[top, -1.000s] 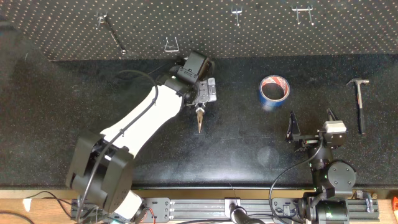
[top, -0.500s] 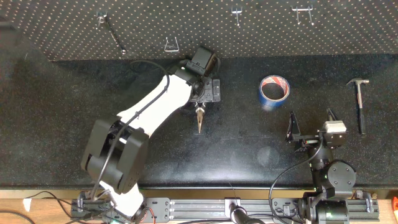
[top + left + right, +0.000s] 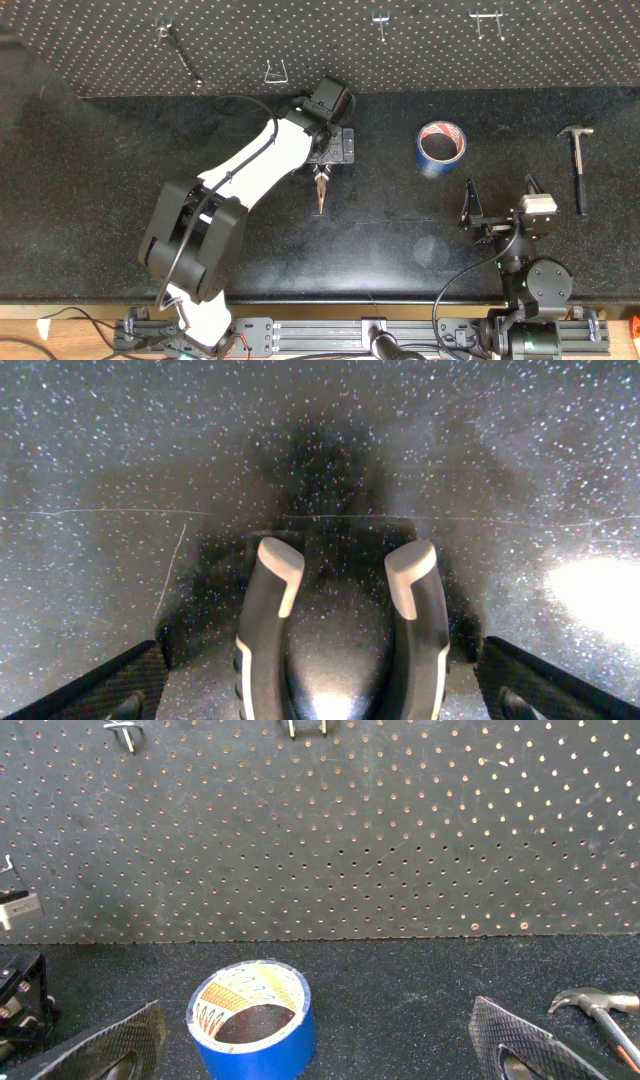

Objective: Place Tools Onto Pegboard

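My left tool (image 3: 320,695) hangs spread wide over the pliers (image 3: 272,610), one finger outside each handle and clear of both. The pliers lie mid-tabletop (image 3: 120,150), nose toward 6 o'clock. The tape roll (image 3: 441,146) sits at their 3 o'clock. My right tool (image 3: 497,205) rests parted at their 4 o'clock.

Black speckled worktop (image 3: 90,190), cables (image 3: 70,316) at front edge
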You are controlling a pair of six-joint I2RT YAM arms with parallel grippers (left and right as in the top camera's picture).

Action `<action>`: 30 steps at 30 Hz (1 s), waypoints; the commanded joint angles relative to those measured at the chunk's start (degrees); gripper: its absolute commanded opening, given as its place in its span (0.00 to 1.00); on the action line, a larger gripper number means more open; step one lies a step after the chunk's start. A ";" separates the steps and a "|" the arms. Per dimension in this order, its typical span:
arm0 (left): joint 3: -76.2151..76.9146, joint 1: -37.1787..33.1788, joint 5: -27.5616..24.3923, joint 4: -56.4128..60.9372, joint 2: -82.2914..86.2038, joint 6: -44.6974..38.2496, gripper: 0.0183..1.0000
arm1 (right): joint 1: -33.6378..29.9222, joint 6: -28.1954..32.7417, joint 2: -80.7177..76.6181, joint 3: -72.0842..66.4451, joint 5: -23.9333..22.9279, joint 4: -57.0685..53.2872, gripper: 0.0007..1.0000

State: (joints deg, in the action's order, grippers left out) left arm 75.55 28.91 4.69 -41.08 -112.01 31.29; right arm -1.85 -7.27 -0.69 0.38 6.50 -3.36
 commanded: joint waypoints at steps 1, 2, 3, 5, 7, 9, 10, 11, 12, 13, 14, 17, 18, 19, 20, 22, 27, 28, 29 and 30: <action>1.31 -0.44 0.63 0.59 -1.01 -0.66 1.00 | 0.33 -0.46 0.50 -0.15 -0.09 -0.31 1.00; 1.31 -0.44 0.68 0.57 -1.01 -0.17 1.00 | 0.33 -0.44 0.52 -0.15 -0.09 -0.31 1.00; 1.31 -0.46 0.66 0.59 -1.01 -0.02 1.00 | 0.33 -0.44 0.52 -0.15 -0.09 -0.31 1.00; 1.31 -0.44 0.63 0.59 -1.01 -0.02 1.00 | 0.33 -0.46 0.52 -0.15 -0.09 -0.31 1.00; 1.31 -0.44 -0.09 0.61 -1.42 -0.02 1.00 | 0.33 -0.46 0.50 -0.15 -0.09 -0.31 1.00; 1.29 -0.39 -0.63 0.61 -1.79 -0.02 1.00 | 0.33 -0.44 0.52 -0.15 -0.09 -0.31 1.00; 1.29 -0.39 -0.63 0.61 -1.79 -0.02 1.00 | 0.33 -0.46 0.52 -0.15 -0.09 -0.31 1.00; 1.29 -0.39 -0.63 0.55 -1.79 -0.02 1.00 | 0.33 -0.46 0.50 -0.15 -0.09 -0.31 1.00; 1.29 -0.39 -0.66 0.57 -1.79 -0.02 1.00 | 0.33 -0.44 0.52 -0.15 -0.09 -0.31 1.00; 1.29 -0.39 -0.66 0.55 -1.79 -0.02 1.00 | 0.33 -0.46 0.52 -0.15 -0.09 -0.31 1.00; 1.29 -0.39 -0.66 0.57 -1.79 -0.02 1.00 | 0.33 -0.44 0.52 -0.15 -0.09 -0.31 1.00; 1.29 -0.39 -0.68 0.57 -1.79 -0.02 0.95 | 0.33 -0.46 0.52 -0.15 -0.09 -0.31 1.00; 1.29 -0.39 -0.68 0.57 -1.79 -0.02 0.89 | 0.33 -0.46 0.52 -0.15 -0.09 -0.31 1.00; 1.29 -0.39 -0.85 0.57 -1.79 -0.04 0.83 | 0.33 -0.46 0.52 -0.15 -0.09 -0.31 1.00; 1.29 -0.39 -0.87 0.57 -1.79 -0.04 0.73 | 0.33 -0.46 0.52 -0.15 -0.09 -0.31 1.00; 1.29 -0.39 -0.87 0.59 -1.79 -0.04 0.71 | 0.33 -0.46 0.50 -0.15 -0.09 -0.31 1.00; 1.29 -0.39 -0.94 0.59 -1.79 -0.04 0.52 | 0.33 -0.46 0.52 -0.15 -0.09 -0.31 1.00; 1.29 -0.39 -1.09 0.59 -1.79 -0.04 0.52 | 0.33 -0.46 0.52 -0.15 -0.09 -0.31 1.00; 1.29 -0.39 -1.29 0.61 -1.79 -0.04 0.52 | 0.33 -0.46 0.52 -0.15 -0.09 -0.31 1.00; 1.29 -0.39 -1.40 0.61 -1.79 -0.07 0.52 | 0.33 -0.44 0.52 -0.15 -0.09 -0.31 1.00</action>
State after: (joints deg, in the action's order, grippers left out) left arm 75.99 28.84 4.43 -40.62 -112.42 31.31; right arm -1.85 -7.27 -0.69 0.38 6.50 -3.36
